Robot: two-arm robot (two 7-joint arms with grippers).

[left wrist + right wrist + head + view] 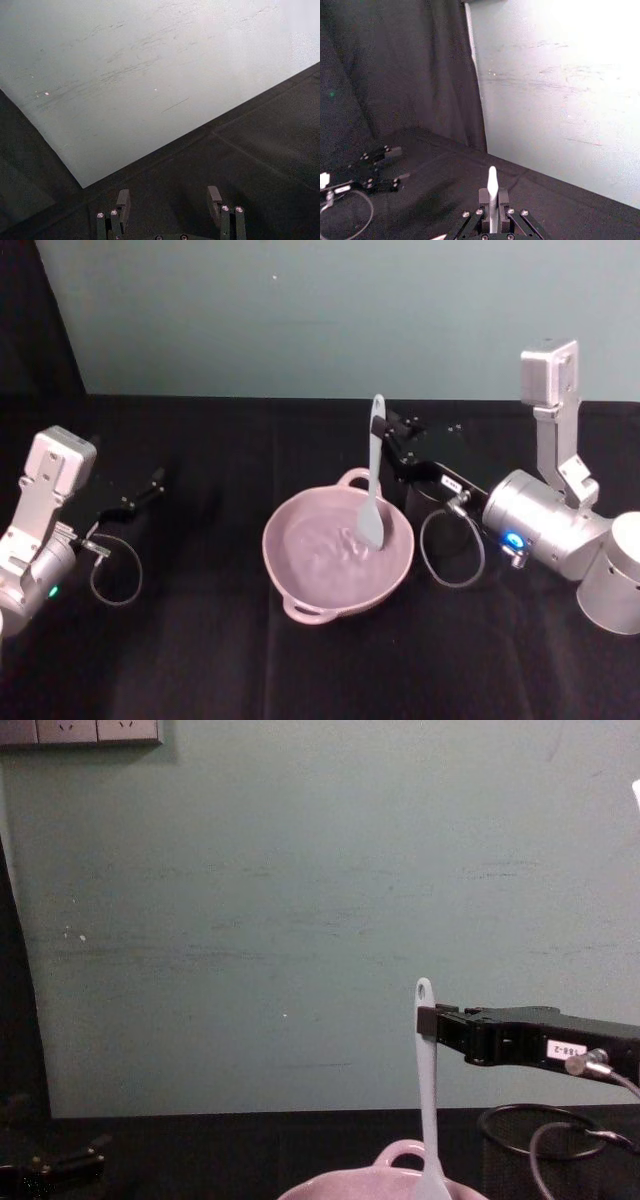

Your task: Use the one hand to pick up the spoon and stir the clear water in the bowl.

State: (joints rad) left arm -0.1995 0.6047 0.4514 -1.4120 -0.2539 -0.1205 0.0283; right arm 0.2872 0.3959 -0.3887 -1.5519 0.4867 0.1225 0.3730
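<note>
The pale pink bowl (300, 575) sits mid-table with its loop handle (400, 1152) toward the wall and rippled clear water (325, 545) inside. A long white spoon (373, 475) stands nearly upright, its paddle head dipped in the water near the bowl's right side. My right gripper (383, 440) reaches in from the right and is shut on the spoon's handle just below the holed tip (424, 990). In the right wrist view the handle tip (492, 185) pokes up between the fingers. My left gripper (140, 495) rests at the left, open and holding nothing (169, 200).
A black wire-mesh cup (520, 1150) (455, 550) stands right of the bowl, under the right arm. Cable loops hang from both wrists. The black cloth ends at the pale green wall (300, 320) behind.
</note>
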